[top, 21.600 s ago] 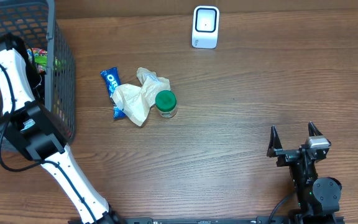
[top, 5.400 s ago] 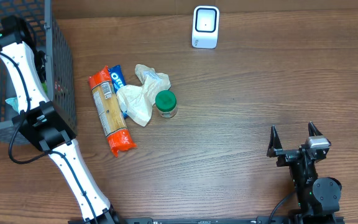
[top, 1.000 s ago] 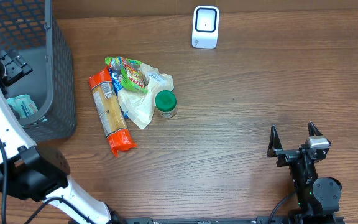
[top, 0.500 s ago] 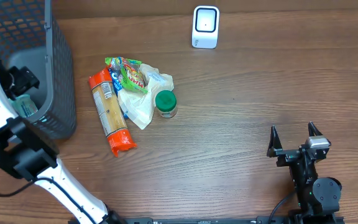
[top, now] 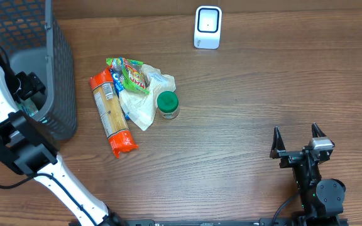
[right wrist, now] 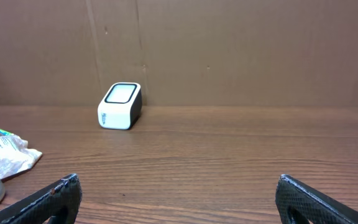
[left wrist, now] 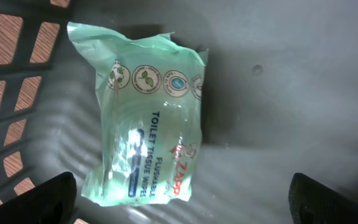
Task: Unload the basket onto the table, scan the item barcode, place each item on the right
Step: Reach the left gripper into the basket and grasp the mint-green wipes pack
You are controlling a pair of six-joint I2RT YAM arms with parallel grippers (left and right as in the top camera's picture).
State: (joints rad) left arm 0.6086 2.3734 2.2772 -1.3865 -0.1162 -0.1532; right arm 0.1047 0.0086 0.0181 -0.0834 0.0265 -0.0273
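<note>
A: Position first: where did we find the wipes pack (left wrist: 148, 124) against the left gripper (left wrist: 188, 202)?

B: We found it flat on the grey floor of the basket (left wrist: 278, 93), straight under the wrist camera. Its lower end sat between the two fingers, nearer the one at the picture's left. We saw it touching neither.

A: And how did the fingers stand?

B: Spread wide, with nothing in them. From overhead we saw that arm reaching down inside the basket, close to the wall on the table's side.

A: What could we read on the pack?

B: On the pale green wrapper we read "TOILET TISSUE WIPES" and "FLUSHABLE" in blue. Beside them ran a red brand word that we could not make out for certain. A row of small round emblems crossed the wrapper near its far end, too small for us to read.

A: Which way did it point?

B: In the wrist view its long axis ran from the top of the picture to the bottom, leaning a little to the right at the top. The lettering ran along that axis, turned on its side, so we read it downward. The printed face looked up at us.

A: And the other side of the table (top: 244, 125)?

B: We saw the right gripper (top: 296, 132) near the front edge, fingers wide apart and holding nothing. It faced the white scanner (right wrist: 120, 106) at the far edge, well apart from it.
</note>
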